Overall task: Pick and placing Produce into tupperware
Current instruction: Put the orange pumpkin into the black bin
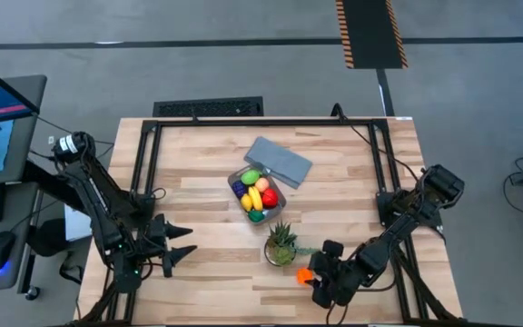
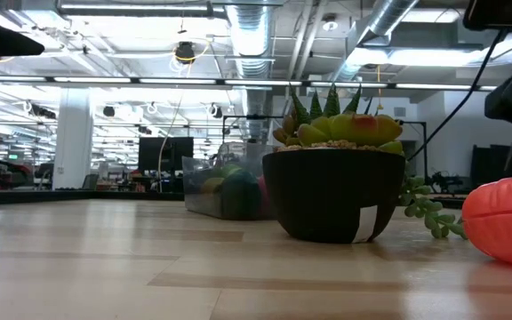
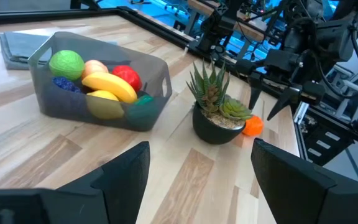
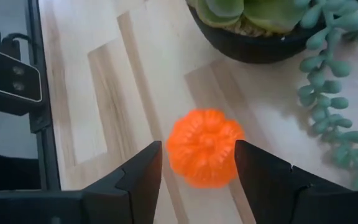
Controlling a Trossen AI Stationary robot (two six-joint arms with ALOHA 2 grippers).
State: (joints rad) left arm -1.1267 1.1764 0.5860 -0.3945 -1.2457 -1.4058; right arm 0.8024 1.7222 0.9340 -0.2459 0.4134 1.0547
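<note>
High view: overhead, facing steeply down, far enough to take in the whole table (image 1: 207,182), with the plant (image 1: 281,243) near its front edge. Low view: at table-top height, very close to the plant (image 2: 332,182), facing level across to the tub (image 2: 225,188) behind it and the room beyond. Left wrist view: angled down from the plant's far left, taking in tub (image 3: 98,84), plant (image 3: 216,106) and pumpkin (image 3: 252,126). Right wrist view: steeply down, close over the pumpkin (image 4: 205,148) beside the plant (image 4: 260,25). All four views share the plant.
</note>
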